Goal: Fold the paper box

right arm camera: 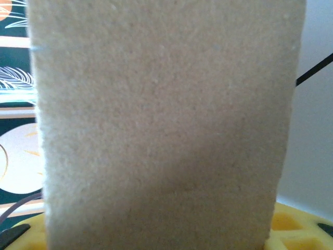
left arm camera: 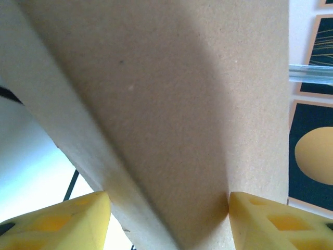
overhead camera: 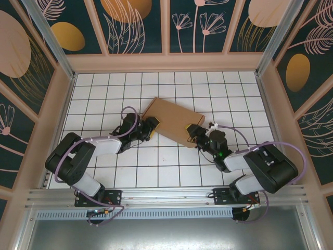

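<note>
White tiled counter in a bay walled with floral panels.

Left hand: part open around the left end of the box. The wrist view shows cardboard between the yellow fingers, with a gap beside the left one.

Right hand: grasping the near right end.

The box sits mid-counter, set diagonally between the hands.

Handling, as judged: light, matte and not slippery. It is stiff across its panels and weak at the creases. Grip at the edges, close to a crease. Excess squeeze may dent the board.
</note>
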You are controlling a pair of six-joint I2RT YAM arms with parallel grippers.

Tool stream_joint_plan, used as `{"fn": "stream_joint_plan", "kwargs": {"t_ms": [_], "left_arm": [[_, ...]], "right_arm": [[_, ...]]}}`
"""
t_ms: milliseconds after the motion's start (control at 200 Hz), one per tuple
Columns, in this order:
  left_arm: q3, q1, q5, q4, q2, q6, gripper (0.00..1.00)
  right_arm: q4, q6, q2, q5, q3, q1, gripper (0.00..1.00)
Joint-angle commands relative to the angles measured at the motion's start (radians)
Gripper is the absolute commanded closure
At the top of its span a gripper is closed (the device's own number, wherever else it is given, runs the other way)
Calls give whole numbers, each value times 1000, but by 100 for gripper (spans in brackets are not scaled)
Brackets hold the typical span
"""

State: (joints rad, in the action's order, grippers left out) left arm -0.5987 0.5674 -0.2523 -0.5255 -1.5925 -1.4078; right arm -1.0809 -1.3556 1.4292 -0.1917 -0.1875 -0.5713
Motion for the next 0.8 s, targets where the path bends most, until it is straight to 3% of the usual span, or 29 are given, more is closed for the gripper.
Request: {"fn": "stream_joint_plan", "kwargs": {"t_ms": [0, 120, 345, 440, 575, 731, 796], "left_arm": [[-7, 1, -20, -164, -42, -24, 41], [-16, -1, -38, -164, -18, 11, 38], [-42, 2, 78, 191, 190, 369, 31], [-74, 2, 82, 328, 264, 572, 32], [-159, 4, 177, 534, 359, 833, 33], [-309, 44, 252, 717, 329, 1045, 34], [-346, 97, 352, 752, 300, 1141, 32]], "right_arm": [[-205, -91, 6, -210, -5, -50, 52], [-144, -72, -42, -162, 8, -43, 54], [409, 91, -267, -61, -98, 53, 60], [524, 141, -282, -111, -148, 123, 60], [618, 201, -247, -234, -209, 202, 59], [650, 234, -208, -331, -246, 241, 57], [642, 230, -202, -361, -248, 252, 57]]}}
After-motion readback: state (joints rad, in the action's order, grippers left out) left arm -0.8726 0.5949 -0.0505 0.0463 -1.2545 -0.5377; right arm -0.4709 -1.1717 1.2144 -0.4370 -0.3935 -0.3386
